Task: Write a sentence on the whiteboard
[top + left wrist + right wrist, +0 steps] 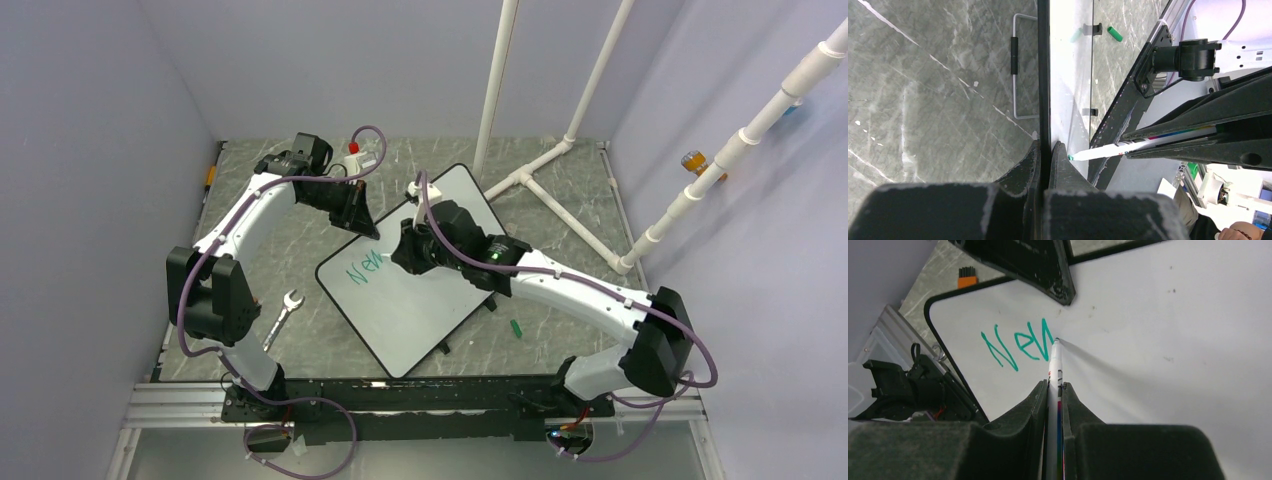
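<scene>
Grey marbled table mid-frame: left hand clenched on whiteboard rim, right hand grasping marker; risks smearing sentence through rim slip

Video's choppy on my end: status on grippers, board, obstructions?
Left gripper shut on whiteboard rim. Right gripper shut on marker, tip at green lettering "New". Nothing ahead of tip.

Both our arms reach inward.
Our left gripper clamps the whiteboard rim; our right gripper pinches a marker, angled down.
</scene>
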Controlling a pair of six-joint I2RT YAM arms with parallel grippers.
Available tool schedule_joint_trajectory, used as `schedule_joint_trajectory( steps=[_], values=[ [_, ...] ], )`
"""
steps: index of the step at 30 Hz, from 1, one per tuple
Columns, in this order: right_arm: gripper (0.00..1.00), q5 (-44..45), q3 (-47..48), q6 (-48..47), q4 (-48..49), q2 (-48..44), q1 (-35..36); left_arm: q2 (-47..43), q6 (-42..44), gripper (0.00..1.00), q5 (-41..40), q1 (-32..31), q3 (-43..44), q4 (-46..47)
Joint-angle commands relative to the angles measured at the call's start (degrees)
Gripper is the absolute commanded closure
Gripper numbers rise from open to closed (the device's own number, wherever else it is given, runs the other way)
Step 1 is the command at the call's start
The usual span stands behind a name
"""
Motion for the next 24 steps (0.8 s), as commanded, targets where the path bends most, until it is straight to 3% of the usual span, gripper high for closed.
schedule_joint_trajectory(
  steps=[1, 14, 24],
  values=[
    [1.0, 2.0, 4.6, -2.7, -1.3, 2.4, -1.3, -2.7, 3.9, 1.0, -5.4, -0.2, 0.3, 4.7],
    [1.0, 0.5, 6.7, -3.4, -2.0, 2.5, -1.9, -2.5, 4.0, 1.0, -6.0, -0.2, 0.2, 4.7],
    [1.0, 2.2, 1.1, -0.8, -3.5, -10.3, -1.9, -1.4, 5.0, 1.0, -6.4, -0.2, 1.0, 4.4]
  ],
)
